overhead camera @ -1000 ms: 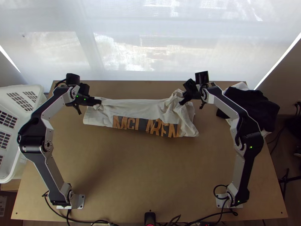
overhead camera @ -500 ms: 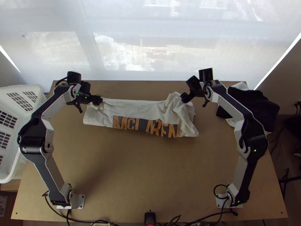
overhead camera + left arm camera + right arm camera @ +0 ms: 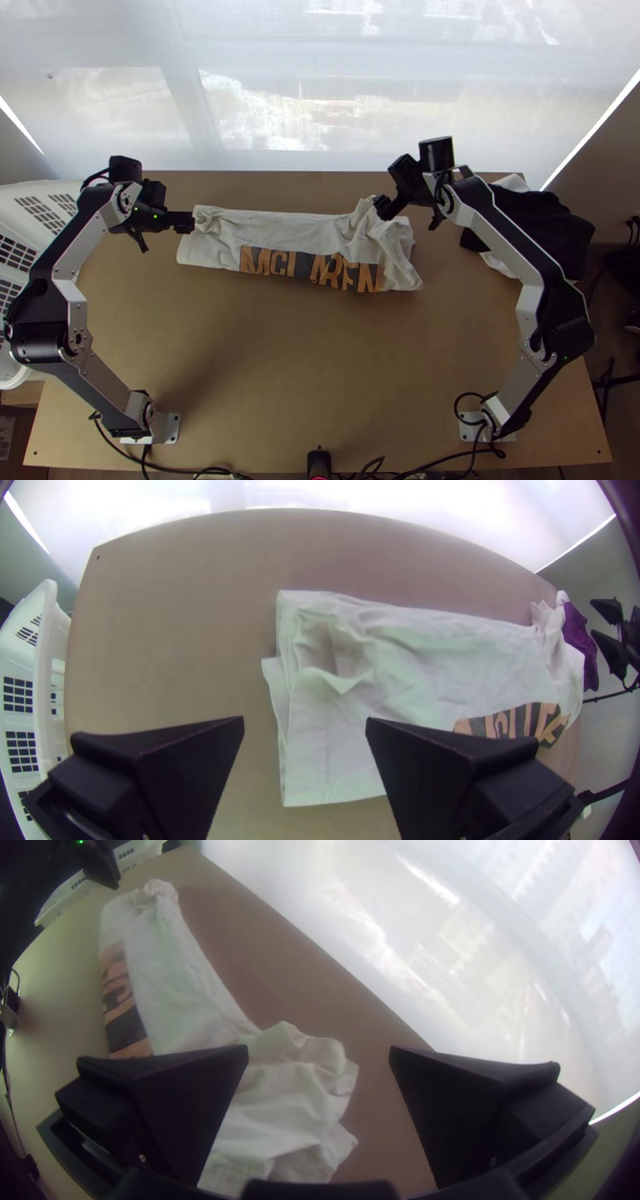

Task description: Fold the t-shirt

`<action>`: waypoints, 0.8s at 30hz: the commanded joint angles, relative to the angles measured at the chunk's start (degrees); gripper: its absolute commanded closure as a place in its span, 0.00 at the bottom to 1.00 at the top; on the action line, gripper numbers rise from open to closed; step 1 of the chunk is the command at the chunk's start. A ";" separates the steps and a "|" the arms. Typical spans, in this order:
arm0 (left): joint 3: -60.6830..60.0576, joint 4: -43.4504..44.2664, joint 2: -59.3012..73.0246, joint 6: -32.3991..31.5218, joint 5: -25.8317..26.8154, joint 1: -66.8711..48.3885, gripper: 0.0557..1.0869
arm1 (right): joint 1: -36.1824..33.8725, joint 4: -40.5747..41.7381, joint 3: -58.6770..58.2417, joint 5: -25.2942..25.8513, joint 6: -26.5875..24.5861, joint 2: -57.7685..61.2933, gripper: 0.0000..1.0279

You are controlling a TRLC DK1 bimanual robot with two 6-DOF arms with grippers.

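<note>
Has left gripper [image 3: 189, 222] released beside one end of the folded t-shirt [image 3: 280, 227], right gripper [image 3: 382, 209] also released near its bunched end.

A wooden table [image 3: 320, 400] stands with its far edge along a wide window hung with a sheer white shade [image 3: 400, 104]. Daylight glows through the fabric in uneven, brighter patches, and a greyer upright band of the window frame [image 3: 188, 96] shows through it. Thin slits of strong light run down both sides of the shade. Beyond the right one is a dim, brownish wall [image 3: 616, 168]; below it, dark floor [image 3: 620, 340] lies beside the table. A soft shadow falls across the tabletop's left part.
</note>
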 commanded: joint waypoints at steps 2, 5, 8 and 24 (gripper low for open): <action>-6.00 -0.62 -3.09 0.62 0.05 1.16 0.13 | 6.65 -1.17 -6.51 0.01 -0.10 -3.43 0.04; -5.91 -0.62 -3.09 -0.43 0.14 0.37 0.13 | 8.58 -1.17 -8.26 0.01 -0.01 -3.08 0.04; -5.91 -0.71 -3.36 -1.05 0.14 -0.51 0.13 | 9.90 -0.99 -10.11 0.01 -0.27 -2.37 0.04; -5.30 -0.18 -1.25 -3.42 0.14 -1.56 0.13 | 11.57 4.37 -19.42 0.01 -0.63 4.39 0.04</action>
